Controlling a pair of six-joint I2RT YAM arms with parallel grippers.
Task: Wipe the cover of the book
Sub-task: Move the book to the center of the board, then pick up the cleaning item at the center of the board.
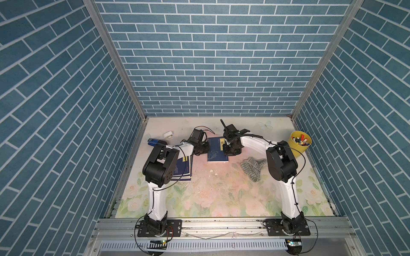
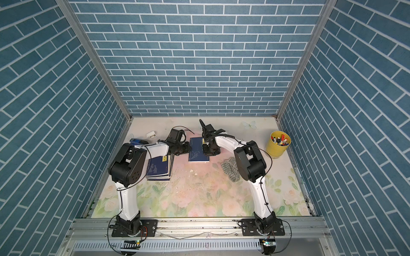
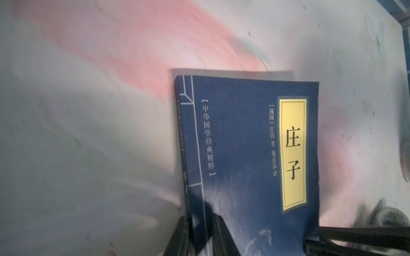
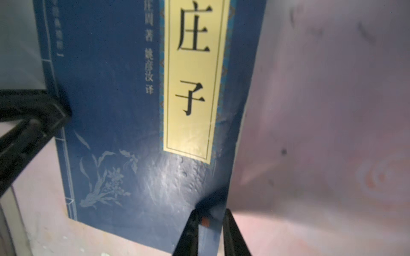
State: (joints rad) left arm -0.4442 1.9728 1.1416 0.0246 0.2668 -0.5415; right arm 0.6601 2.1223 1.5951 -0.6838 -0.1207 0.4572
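Positioning step, seemingly: left claw [image 3: 200,223] pinches the spine edge of the dark blue paperback book [image 1: 216,153], right claw [image 4: 209,221] the opposite edge. Next probably: release, then fetch the grey striped cloth [image 1: 251,167] at four o'clock.

We see 1 floral table [image 1: 221,199] bearing a blue book [image 1: 216,150], a stack of books [image 1: 184,169], a striped cloth [image 1: 253,167], a yellow cup [image 1: 293,143] — and scattered crumbs [image 1: 211,171].

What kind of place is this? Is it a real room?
Probably a robot practice booth, not a real room: blue brick-pattern walls, a metal rail up front, and a book on a flowery tabletop.
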